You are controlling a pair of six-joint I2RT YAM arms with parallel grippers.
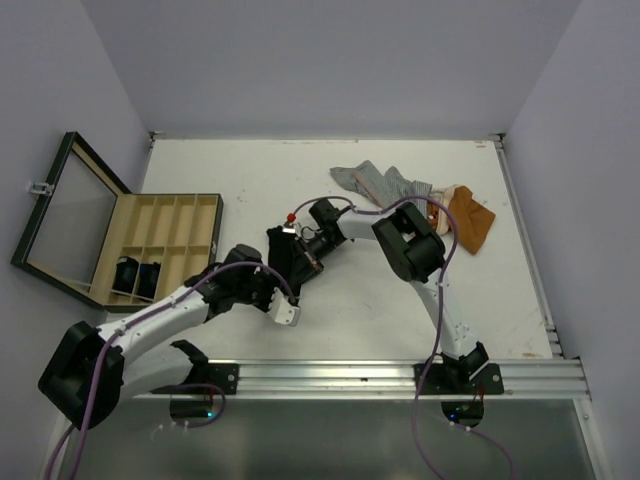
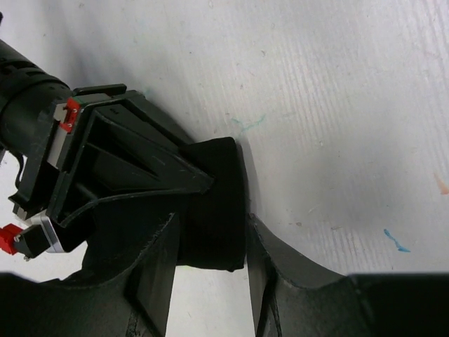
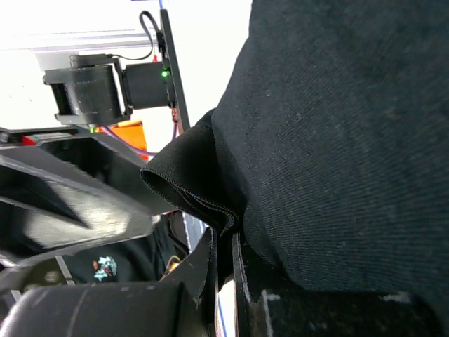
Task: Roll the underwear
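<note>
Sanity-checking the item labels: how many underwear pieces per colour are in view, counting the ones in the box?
Black cloth underwear: 3 (one at mid-table, two rolled in the compartmented wooden box)
Grey striped cloth underwear: 1
Orange-brown cloth underwear: 1
Total: 5

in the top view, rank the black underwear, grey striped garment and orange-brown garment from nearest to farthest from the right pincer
1. black underwear: clamped in the right pincer itself, near the middle.
2. grey striped garment: further back, toward the far edge.
3. orange-brown garment: farthest, out on the right beyond the grey one.
</note>
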